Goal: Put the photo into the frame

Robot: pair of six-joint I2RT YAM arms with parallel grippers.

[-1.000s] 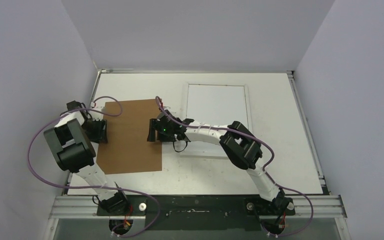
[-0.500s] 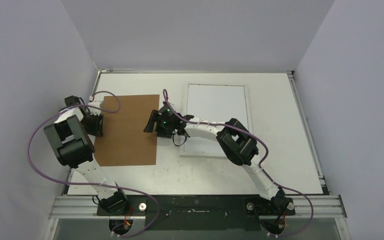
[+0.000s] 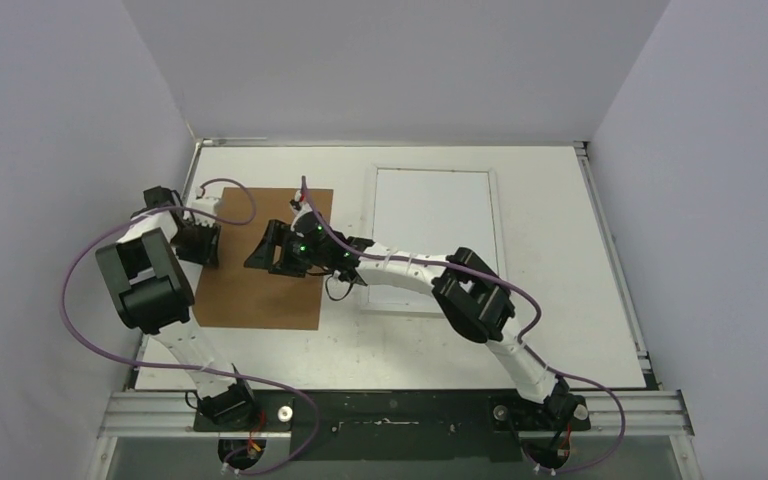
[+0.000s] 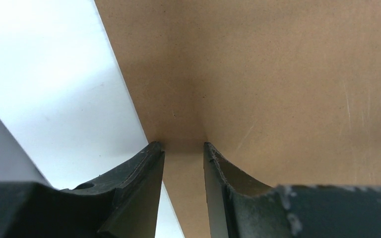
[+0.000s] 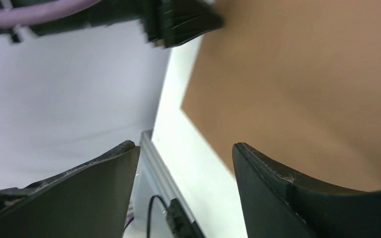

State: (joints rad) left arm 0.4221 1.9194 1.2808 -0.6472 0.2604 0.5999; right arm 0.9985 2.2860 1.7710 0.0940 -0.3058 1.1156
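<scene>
The photo is hidden in every view. The white frame [image 3: 430, 212] lies flat at the middle right of the table, its inside plain white. A brown backing board [image 3: 260, 290] lies to its left. My left gripper [image 3: 207, 243] sits at the board's left edge. In the left wrist view the left gripper [image 4: 183, 146] has its jaws a narrow gap apart, the tips touching the board [image 4: 278, 74] astride that edge, with nothing between them. My right gripper [image 3: 258, 252] hovers over the board's upper middle. In the right wrist view the right gripper [image 5: 186, 148] is open and empty.
The white table [image 3: 560, 300] is boxed in by pale walls on three sides. A metal rail [image 3: 400, 412] carrying both arm bases runs along the near edge. The right forearm [image 3: 400, 268] crosses the frame's lower right corner. Purple cables loop around the left arm.
The board has slid away from the bases and a little to the right, the left gripper moving with it and narrowing. The right gripper has swung left, further over the board.
</scene>
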